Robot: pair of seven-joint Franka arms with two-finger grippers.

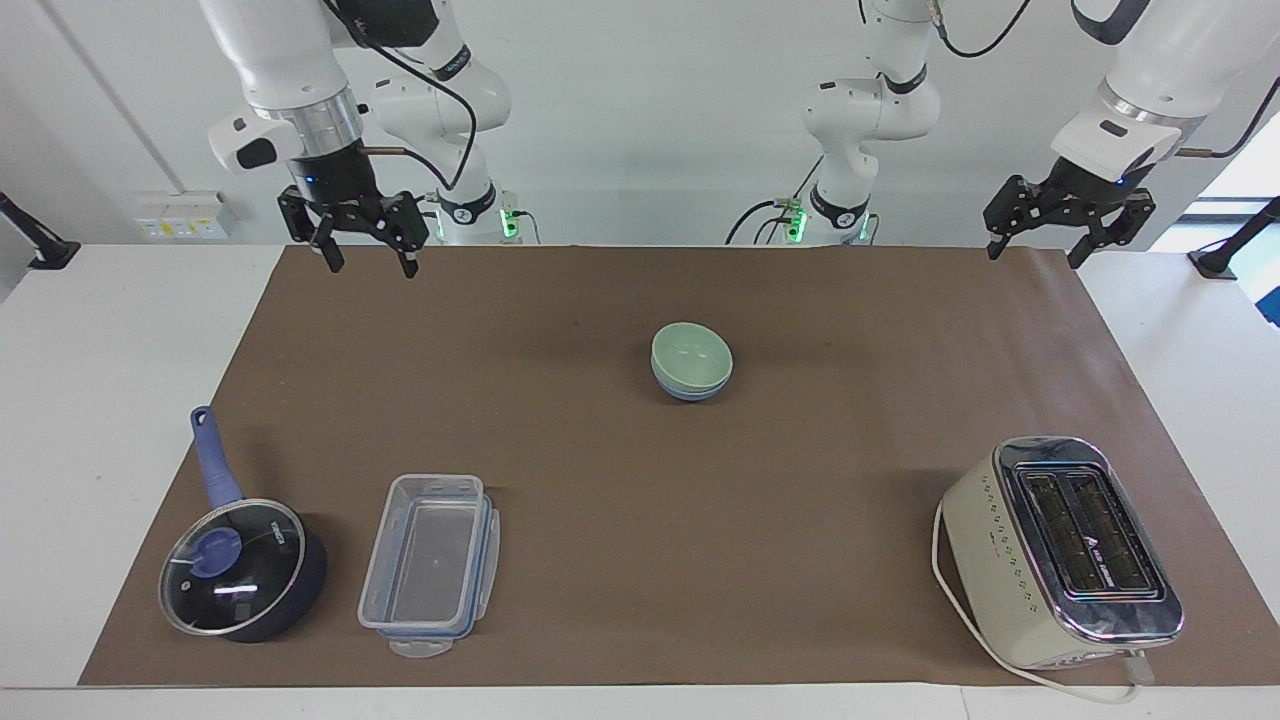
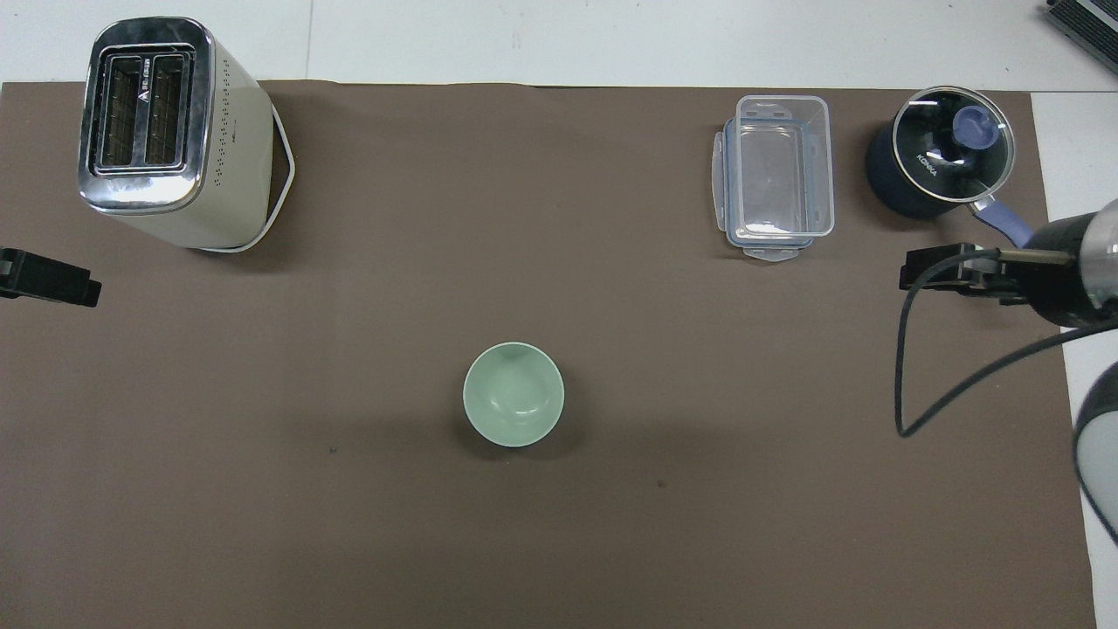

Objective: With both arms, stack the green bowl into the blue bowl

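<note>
**Green bowl nested in blue bowl, both grippers empty**

Green bowl (image 1: 691, 355) sat inside blue bowl (image 1: 688, 390) mid-mat. Right gripper (image 1: 365, 257) hung over the mat edge at its arm's end, fingers spread wide, holding nothing. Left gripper (image 1: 1033, 250) hung over its own end, also wide open, empty.

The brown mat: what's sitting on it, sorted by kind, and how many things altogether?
Bowls: 2, the green bowl nested in the blue bowl
Toasters: 1, the toaster
Saucepans with a lid: 1, the saucepan
Clear plastic containers: 1, the container
Total: 5
</note>
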